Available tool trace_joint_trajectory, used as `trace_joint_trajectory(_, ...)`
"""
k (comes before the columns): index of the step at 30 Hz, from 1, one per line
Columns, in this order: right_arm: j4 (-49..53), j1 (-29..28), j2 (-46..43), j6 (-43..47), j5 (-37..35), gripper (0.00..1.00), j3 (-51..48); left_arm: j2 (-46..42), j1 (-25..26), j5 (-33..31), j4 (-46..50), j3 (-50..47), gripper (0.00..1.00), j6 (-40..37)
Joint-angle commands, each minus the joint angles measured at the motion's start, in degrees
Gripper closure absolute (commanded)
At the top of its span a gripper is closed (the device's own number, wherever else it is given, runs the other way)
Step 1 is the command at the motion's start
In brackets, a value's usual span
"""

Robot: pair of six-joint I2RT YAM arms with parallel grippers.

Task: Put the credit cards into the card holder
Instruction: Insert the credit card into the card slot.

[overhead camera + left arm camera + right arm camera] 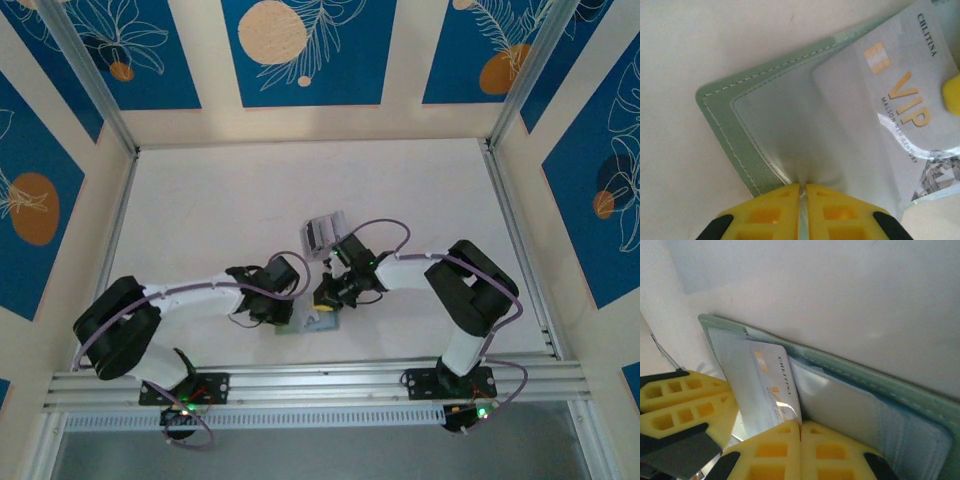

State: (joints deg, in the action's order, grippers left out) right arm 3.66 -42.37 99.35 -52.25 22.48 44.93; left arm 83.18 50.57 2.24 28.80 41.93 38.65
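White table (685,55), card (900,95) in card holder (725,130)

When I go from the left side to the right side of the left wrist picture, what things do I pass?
Sage-green stitched wallet cover → clear plastic pocket → pale grey plastic VIP card.

Open card holder (727,122) (900,385) (290,325), lying flat on the desk: sage-green cover with pale stitching along its rounded border, inner face upward. A clear sleeve (785,130) lines the inside and is puckered at one edge. One credit card (900,100) (772,385), pale silver-white with a gold chip, gold "VIP" lettering and a faceted diamond graphic, lies skewed across the card holder. One end appears tucked beneath the sleeve film, and the other projects over the card holder's middle.
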Motion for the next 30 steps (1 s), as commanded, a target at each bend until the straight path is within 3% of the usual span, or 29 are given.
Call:
trace_joint_trajectory(1,6.73,-1.28,1.21,2.75,-0.79,1.00,0.38,-2.47,1.03,0.08,6.06,3.37,0.88,0.66)
trace_joint_trajectory(13,8.58,-1.22,1.60,6.22,-0.49,1.00,2.17,-0.47,0.24,1.58,8.17,9.66,0.81,-1.01)
trace_joint_trajectory(23,2.44,0.56,0.30,7.84,5.53,1.00,-0.09,3.99,-6.89,5.66,3.45,4.08,0.81,-2.61)
trace_joint_trajectory(30,-3.75,1.32,0.88,5.23,7.57,1.00,-2.23,6.61,-7.41,5.89,0.69,-0.01,0.82,-2.71)
